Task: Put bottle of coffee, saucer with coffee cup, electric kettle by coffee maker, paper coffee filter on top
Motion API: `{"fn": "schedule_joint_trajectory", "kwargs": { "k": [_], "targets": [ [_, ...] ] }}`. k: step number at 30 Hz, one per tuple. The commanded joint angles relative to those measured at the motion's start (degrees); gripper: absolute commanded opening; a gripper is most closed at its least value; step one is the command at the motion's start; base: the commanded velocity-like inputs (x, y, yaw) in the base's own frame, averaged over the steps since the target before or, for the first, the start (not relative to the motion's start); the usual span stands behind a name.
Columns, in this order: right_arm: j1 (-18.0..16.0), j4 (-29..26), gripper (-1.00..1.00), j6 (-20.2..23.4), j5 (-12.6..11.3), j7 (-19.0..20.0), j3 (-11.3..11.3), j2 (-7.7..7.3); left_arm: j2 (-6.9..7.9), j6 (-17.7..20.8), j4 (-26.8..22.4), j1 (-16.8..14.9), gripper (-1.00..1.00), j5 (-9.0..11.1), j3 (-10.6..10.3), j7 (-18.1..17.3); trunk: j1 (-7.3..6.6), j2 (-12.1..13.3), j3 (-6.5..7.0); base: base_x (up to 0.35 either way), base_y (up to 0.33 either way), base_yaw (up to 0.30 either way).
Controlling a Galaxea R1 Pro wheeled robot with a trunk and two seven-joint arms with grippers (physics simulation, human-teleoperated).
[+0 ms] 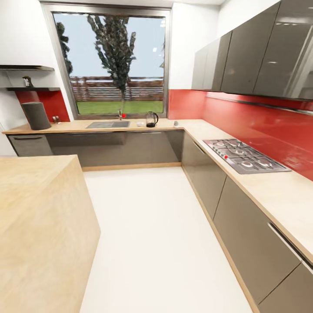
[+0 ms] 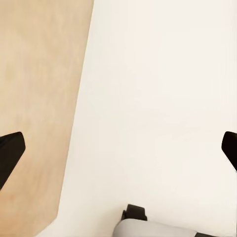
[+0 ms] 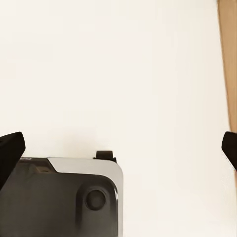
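Upright, electric kettle (image 1: 151, 119) on kitchen countertop (image 1: 78, 126), handle rightward.

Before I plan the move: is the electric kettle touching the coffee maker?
Apart. The head view shows the electric kettle beside the sink, with the sink between it and the coffee maker.

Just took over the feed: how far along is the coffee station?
Barely begun. Done: coffee maker stands on the far countertop. In hand: nothing; both grippers hang open over floor. Left: kettle sits by the window, bottle on the shelf; small items too tiny to identify.
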Motion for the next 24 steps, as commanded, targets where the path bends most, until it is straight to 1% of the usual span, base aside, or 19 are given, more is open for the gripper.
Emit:
{"fn": "schedule_joint_trajectory", "kwargs": {
  "k": [1,6,9,13,24],
  "targets": [
    [-0.01,-0.04,1.0,-0.11,0.05,-0.03,-0.01,0.0,0.02,-0.2,0.04,0.01,1.0,0.24,0.02,0.03,0.07,-0.1,-0.11,0.337,0.0,0.0],
    [-0.01,-0.16,1.0,-0.11,0.05,0.05,0.03,0.04,0.11,-0.74,0.46,0.59,1.0,0.36,-0.05,0.0,0.07,-0.1,-0.11,0.337,0.0,0.0],
    [-0.01,-0.21,1.0,-0.11,0.05,0.06,0.05,0.06,0.09,-3.2,0.85,0.71,1.0,0.29,-0.11,0.0,0.07,-0.1,-0.11,0.337,0.0,0.0],
    [-0.01,-0.24,1.0,-0.11,0.05,0.06,0.04,0.08,0.1,-4.71,1.23,0.69,1.0,0.35,-0.06,0.0,0.07,-0.1,-0.11,0.337,0.0,0.0],
    [-0.01,-0.16,1.0,-0.2,0.05,-0.03,0.0,0.09,0.25,-5.33,1.51,0.67,1.0,0.29,-0.04,0.0,0.07,-0.1,-0.4,0.337,0.0,0.079]
  ]
}}
